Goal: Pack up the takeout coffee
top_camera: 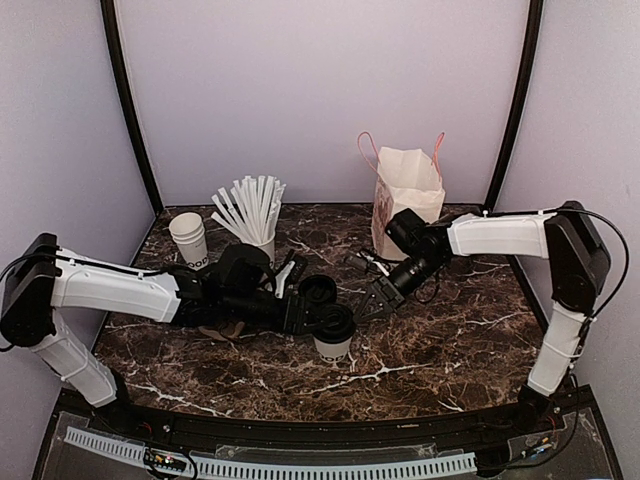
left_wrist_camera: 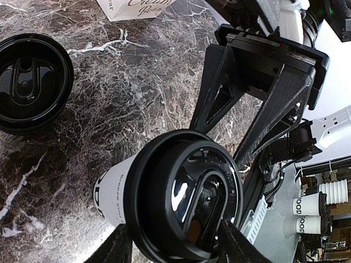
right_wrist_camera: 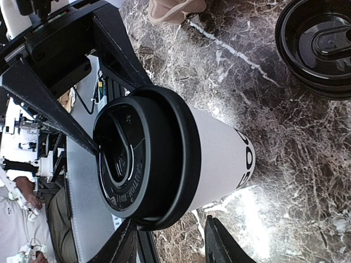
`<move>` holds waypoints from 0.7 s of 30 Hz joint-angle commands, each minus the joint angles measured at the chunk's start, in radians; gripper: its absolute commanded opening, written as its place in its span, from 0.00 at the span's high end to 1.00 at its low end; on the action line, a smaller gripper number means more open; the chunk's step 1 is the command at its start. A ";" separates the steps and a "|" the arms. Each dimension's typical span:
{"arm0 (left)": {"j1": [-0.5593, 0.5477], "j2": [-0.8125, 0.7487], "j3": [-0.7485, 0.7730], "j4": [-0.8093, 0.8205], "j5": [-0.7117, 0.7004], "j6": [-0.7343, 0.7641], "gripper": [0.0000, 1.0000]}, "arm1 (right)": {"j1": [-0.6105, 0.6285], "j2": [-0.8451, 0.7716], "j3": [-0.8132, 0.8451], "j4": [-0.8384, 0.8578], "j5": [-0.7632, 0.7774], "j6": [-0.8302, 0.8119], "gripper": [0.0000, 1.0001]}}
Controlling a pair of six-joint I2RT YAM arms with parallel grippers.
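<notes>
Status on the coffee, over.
Left gripper straddles takeout coffee lid, grip unconfirmed. Right gripper open, opposite. Cup upright, not bagged. Spare lid beside it, paper bag beyond.

A robot lab booth dressed as a coffee counter: plain lilac walls (top_camera: 320, 90) beyond the right gripper (top_camera: 372, 300), a marble table (top_camera: 450, 350) beneath it, a person (right_wrist_camera: 13, 203) in white ahead of it.

Lilac walls (top_camera: 320, 90); marble table (top_camera: 250, 385)
</notes>
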 commanded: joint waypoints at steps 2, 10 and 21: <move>0.012 0.034 0.011 -0.025 0.042 -0.016 0.47 | -0.005 0.036 0.037 0.012 -0.061 0.011 0.57; 0.023 0.077 -0.019 -0.016 0.061 -0.025 0.51 | -0.013 0.134 0.006 0.028 0.008 0.080 0.63; 0.051 0.189 -0.102 -0.015 0.093 -0.079 0.56 | -0.020 0.271 -0.059 0.054 0.315 0.182 0.81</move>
